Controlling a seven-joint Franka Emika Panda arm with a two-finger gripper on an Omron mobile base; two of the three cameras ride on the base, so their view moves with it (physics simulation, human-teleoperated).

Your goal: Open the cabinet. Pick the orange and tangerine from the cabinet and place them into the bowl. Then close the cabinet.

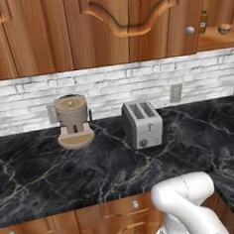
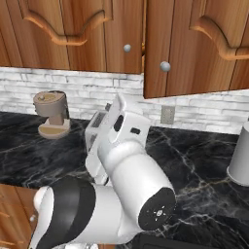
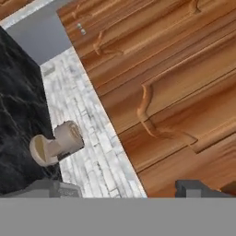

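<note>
Looking along the hand view, the claw (image 3: 124, 190) shows only as two dark fingertips (image 3: 196, 188) at the bottom edge, set well apart and holding nothing. Ahead of them, rolled sideways in this view, run the reddish-brown wall cabinet fronts with their arched raised panels, the white brick backsplash (image 3: 87, 138) beneath them, and the black marble tabletop (image 3: 18, 106) beyond.

The cabinet (image 2: 194, 44) hangs above the tabletop on the right side of the wall run. Its tall door with the round silver knob (image 2: 165, 66) stands well open in the right base view, a thin dark gap showing along its left edge. From the left base view a knob (image 1: 190, 30) sits at the neighbouring closed door's lower corner, and beside it a shelf (image 1: 217, 35) carries a dark bottle (image 1: 203, 20) and a small round brownish thing (image 1: 224, 28), too small to identify.

On the tabletop stand a tan coffee machine (image 1: 73, 121) near the wall and a silver toaster (image 1: 142, 123) to its right, apart from each other. A pale grey cylinder (image 2: 240, 155) stands at the far right of the right base view. The white arm (image 2: 121, 160) rises in front of the toaster there.
</note>
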